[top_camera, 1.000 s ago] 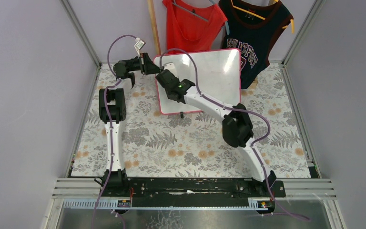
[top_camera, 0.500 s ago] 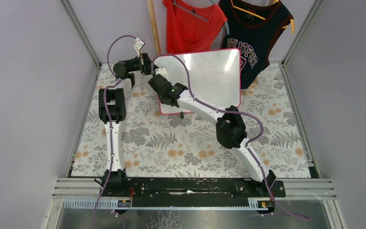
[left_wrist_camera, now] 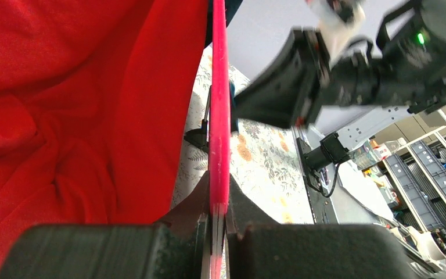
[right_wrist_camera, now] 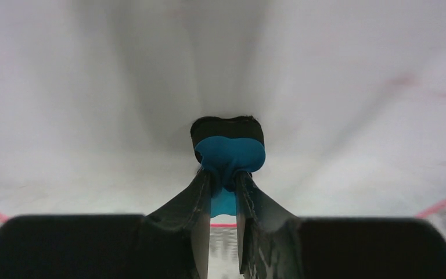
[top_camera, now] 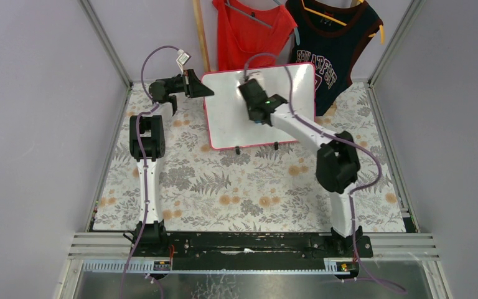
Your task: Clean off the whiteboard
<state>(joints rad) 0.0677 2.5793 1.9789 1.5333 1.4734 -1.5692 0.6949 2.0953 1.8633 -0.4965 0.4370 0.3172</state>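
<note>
The whiteboard (top_camera: 236, 118), glossy white with a pink-red frame and two black feet, stands tilted at the back of the table. My left gripper (top_camera: 200, 89) is shut on the board's left edge; the left wrist view shows the pink frame (left_wrist_camera: 219, 116) pinched between the jaws (left_wrist_camera: 219, 212). My right gripper (top_camera: 250, 90) is shut on the small blue eraser (right_wrist_camera: 229, 160) and holds its dark felt side against the white surface (right_wrist_camera: 93, 104) near the board's lower middle. The board's face looks clean in the top view.
A red shirt (top_camera: 249, 31) and a dark jersey (top_camera: 335, 43) hang behind the board, beside a wooden pole (top_camera: 200, 34). Metal frame posts and purple walls close in both sides. A floral cloth (top_camera: 249, 187) covers the table.
My right arm has swept the eraser from the board's left side to its lower middle. The left gripper has kept its hold on the board's edge.
</note>
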